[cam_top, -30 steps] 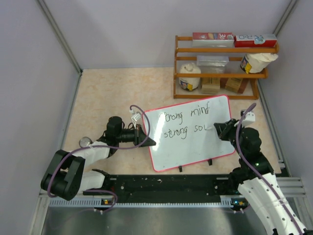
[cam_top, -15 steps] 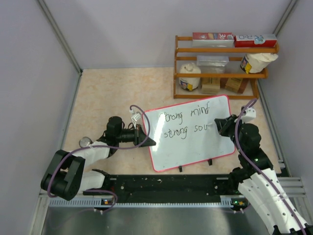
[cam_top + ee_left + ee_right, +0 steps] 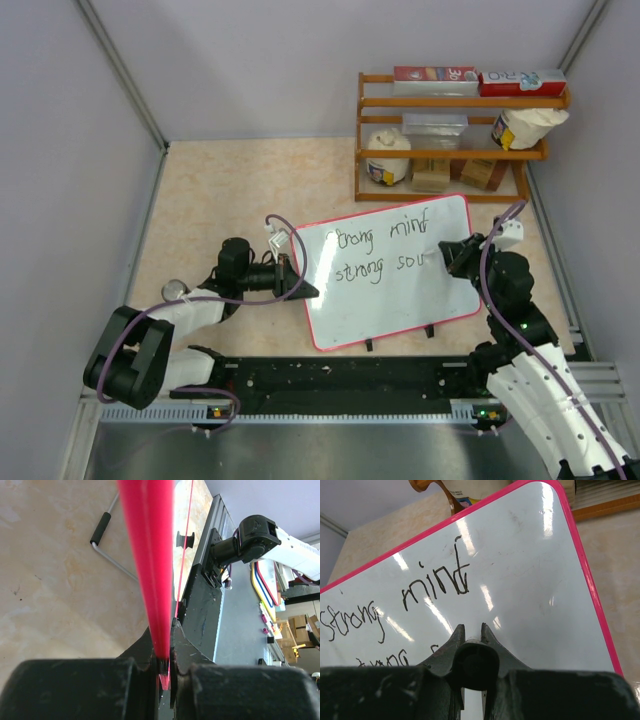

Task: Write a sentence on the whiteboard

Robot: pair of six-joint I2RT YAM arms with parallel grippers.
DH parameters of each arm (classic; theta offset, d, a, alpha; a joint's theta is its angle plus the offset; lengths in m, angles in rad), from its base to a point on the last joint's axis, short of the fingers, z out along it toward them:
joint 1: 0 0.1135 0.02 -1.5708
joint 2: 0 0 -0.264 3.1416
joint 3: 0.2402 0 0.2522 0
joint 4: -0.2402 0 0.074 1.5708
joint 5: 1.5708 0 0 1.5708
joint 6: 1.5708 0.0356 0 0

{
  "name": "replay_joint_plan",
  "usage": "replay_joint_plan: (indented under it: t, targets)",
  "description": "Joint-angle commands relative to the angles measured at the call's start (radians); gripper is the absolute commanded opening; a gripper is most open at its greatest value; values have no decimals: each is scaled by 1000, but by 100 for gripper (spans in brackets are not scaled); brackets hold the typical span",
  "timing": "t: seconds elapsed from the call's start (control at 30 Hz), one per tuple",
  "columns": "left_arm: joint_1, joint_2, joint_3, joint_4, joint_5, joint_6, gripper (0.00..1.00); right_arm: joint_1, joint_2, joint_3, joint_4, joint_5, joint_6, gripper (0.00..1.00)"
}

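Nearest, the left gripper (image 3: 296, 283) is pinched tight on the left edge of the whiteboard (image 3: 400, 305), with the red frame wedged between its fingers (image 3: 192, 647). The right gripper (image 3: 450, 258) is closed narrow round a dark pen barrel (image 3: 474, 664) over the board's right side, beside the last letters. The board sits skewed on the beige table (image 3: 220, 190) between both arms. The sentence (image 3: 366, 271) reads "strong mind" over "strong sou". Beyond stands a wooden rack (image 3: 460, 103) with boxes and jars.
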Motion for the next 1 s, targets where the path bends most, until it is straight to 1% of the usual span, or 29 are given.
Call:
replay_joint_plan:
  t: [0.0,0.7,0.97]
  targets:
    - [9,18,-4,-14,-158,141,0,-9,-6,5,-2,-6,-16,0]
    - [9,11,-6,-15,-156,141,0,-9,-49,-28,-79,-8,-27,0]
    - [9,11,-8,-15,-156,141,0,-9,-72,1,-93,6,-36,0]
